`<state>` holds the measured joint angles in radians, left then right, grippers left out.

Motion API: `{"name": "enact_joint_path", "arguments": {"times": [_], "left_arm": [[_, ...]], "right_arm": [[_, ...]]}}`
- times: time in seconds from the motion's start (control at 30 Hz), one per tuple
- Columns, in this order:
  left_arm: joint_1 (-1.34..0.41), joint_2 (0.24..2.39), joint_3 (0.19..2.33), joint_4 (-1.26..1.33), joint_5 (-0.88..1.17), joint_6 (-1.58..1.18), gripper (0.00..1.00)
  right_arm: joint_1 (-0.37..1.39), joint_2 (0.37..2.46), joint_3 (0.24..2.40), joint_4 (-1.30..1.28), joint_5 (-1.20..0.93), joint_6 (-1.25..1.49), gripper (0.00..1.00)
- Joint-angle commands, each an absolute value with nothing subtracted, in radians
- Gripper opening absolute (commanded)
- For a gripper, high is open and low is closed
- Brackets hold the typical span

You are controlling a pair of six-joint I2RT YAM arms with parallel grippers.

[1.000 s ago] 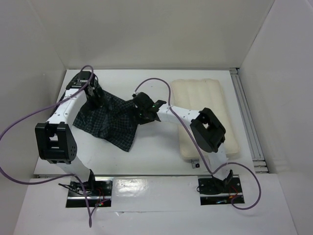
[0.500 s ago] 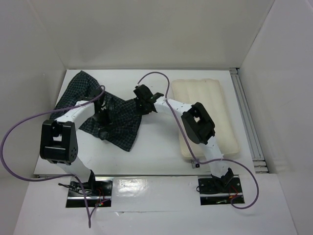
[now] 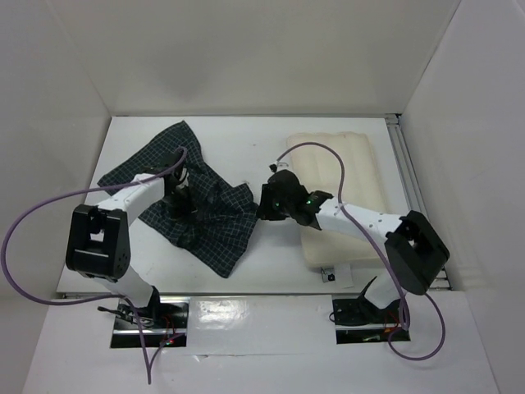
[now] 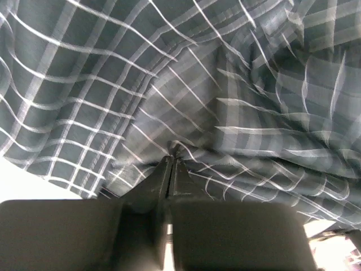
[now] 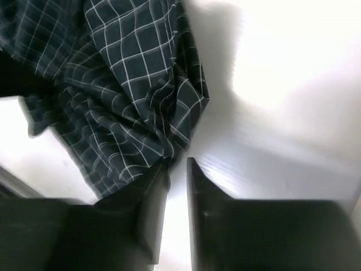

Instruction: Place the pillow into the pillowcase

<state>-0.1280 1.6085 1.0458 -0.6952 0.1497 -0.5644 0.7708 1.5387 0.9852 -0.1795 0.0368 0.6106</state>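
- Pinching the crumpled dark navy, white-checked fabric pillowcase [image 4: 237, 107]: left gripper [image 4: 172, 162], fingers pressed together.
- Right gripper [image 5: 177, 165]: fingers slightly apart at its edge.

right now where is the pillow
In the top view the pillow lies flat on the right side of the table, right of the crumpled pillowcase, with the right arm across its near half.

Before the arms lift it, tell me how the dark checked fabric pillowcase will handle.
Likely floppy: the dark checked fabric pillowcase lies crumpled in folds. Probably light: thin creases fan out from where the left gripper pinches it. Pushed, it would likely bunch up rather than slide whole.
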Motion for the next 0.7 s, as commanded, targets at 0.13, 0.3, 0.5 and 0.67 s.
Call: {"name": "enact_joint_path", "arguments": {"times": [0.13, 0.3, 0.5, 0.67], "left_arm": [[-0.268, 1.513, 1.196, -0.888, -0.056, -0.514, 1.0], [-0.278, 1.569, 1.319, -0.902, -0.235, -0.541, 0.87], [-0.324, 1.784, 1.439, -0.864, -0.297, -0.503, 0.94], [-0.348, 1.862, 1.459, -0.867, -0.31, -0.471, 0.99]], "right_arm": [[0.805, 1.431, 0.975, -0.31, 0.302, 0.66, 0.57], [0.9, 1.437, 1.074, -0.325, 0.391, 0.638, 0.26], [1.057, 1.607, 1.121, -0.297, 0.314, 0.647, 0.77], [1.078, 1.623, 1.048, -0.233, 0.2, 0.725, 0.93]]}}
